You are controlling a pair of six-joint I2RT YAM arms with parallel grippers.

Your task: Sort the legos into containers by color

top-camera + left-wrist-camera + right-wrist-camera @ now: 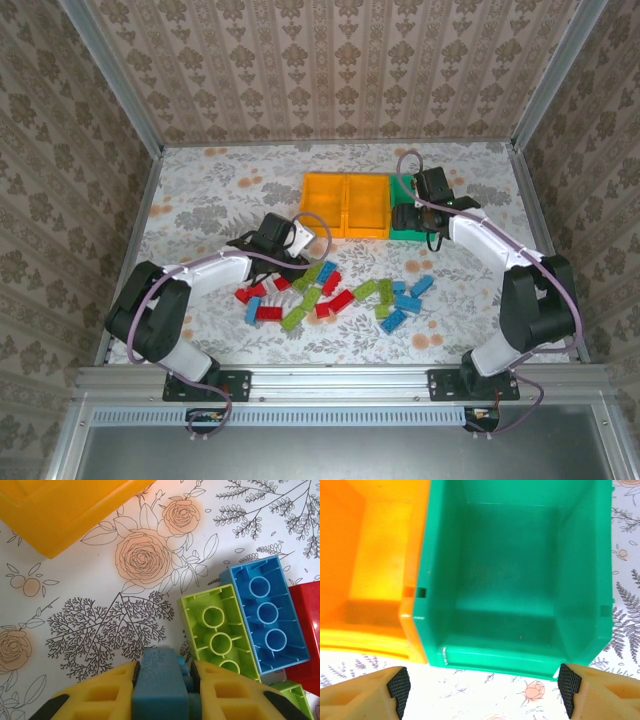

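While left gripper (165,669) clamps one blue lego (160,687), right gripper (484,686) agape near three containers (345,205).

On my feed: beige damask wallpaper (330,60) on three walls, aluminium corner posts (112,70), white floral-print tabletop (200,200), grey metal rail (340,380) along near edge. Even, soft light.

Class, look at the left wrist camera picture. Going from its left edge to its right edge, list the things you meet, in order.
orange bin → gripped blue brick → lime green brick → loose blue brick → red brick
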